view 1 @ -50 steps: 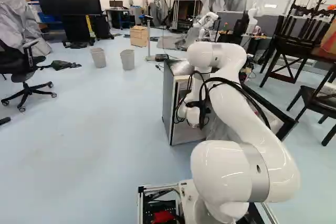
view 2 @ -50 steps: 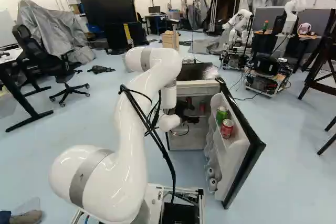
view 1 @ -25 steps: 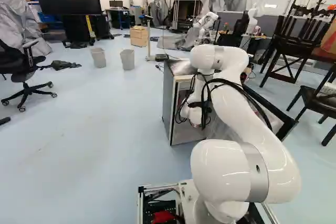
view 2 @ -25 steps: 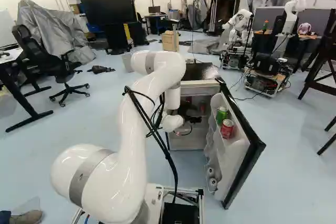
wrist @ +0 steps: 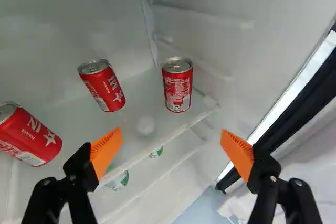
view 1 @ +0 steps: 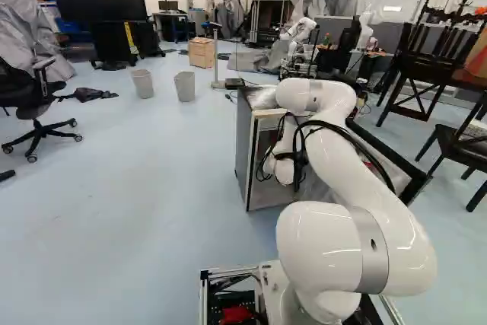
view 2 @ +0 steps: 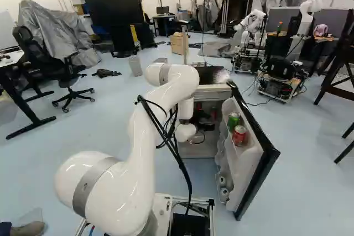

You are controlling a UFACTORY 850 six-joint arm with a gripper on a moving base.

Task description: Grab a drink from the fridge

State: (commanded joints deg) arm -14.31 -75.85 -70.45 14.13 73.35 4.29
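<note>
Three red cans (wrist: 106,86) sit on the fridge (view 2: 213,88)'s upper shelf (wrist: 144,98), one near its side edge; gripper (view 2: 205,119) inside, fingers (wrist: 106,149) wide apart.

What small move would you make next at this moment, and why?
I would probably ease the open gripper straight forward over the shelf, because one upright red can stands ahead, roughly centred between the spread fingers, with neither touching it.

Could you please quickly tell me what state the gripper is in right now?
Black two-finger gripper with orange pads: open, holding nothing, its fingers wide apart inside the fridge.
</note>
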